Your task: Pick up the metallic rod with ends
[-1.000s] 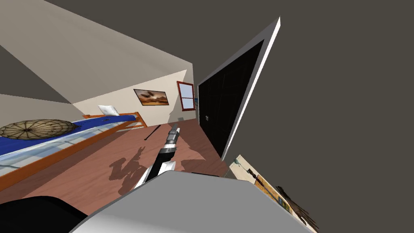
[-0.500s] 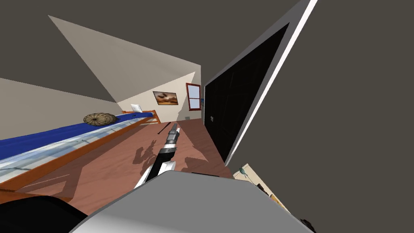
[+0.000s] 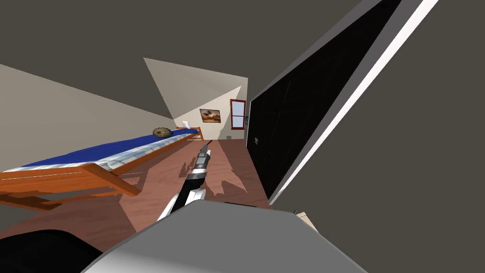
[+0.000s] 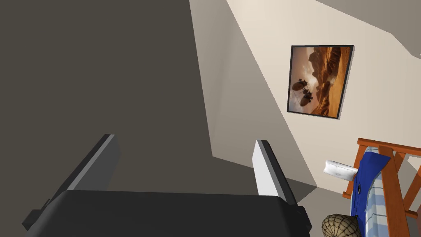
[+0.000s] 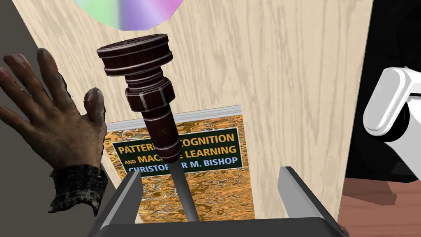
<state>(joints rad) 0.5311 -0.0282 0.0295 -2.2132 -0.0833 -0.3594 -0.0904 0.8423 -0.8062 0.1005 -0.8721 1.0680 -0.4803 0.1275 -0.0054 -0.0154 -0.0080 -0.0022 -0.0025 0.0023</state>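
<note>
The rod [image 5: 158, 119] has a thin grey shaft and a thick, dark brown, ringed end. It lies on a light wooden tabletop [image 5: 296, 82], partly across a book. My right gripper [image 5: 209, 170] is open. The shaft runs up between its fingers, closer to one, and neither touches it. The rod's other end is hidden behind the gripper's body. My left gripper [image 3: 205, 150] reaches forward over the reddish floor, away from the table. It is open [image 4: 185, 139] and holds nothing.
An orange book [image 5: 213, 193], a brown hand-shaped thing [image 5: 53, 123] and a rainbow disc [image 5: 131, 10] share the tabletop, whose corner [image 3: 307, 219] shows beside my chest. A blue bed [image 3: 94, 156] runs along the left. A black area [image 3: 293, 128] opens on the right.
My head view has shifted: the bed and far wall look farther off, and the table has slid out at the lower right. A thin dark stick on the floor has slipped behind my left gripper.
</note>
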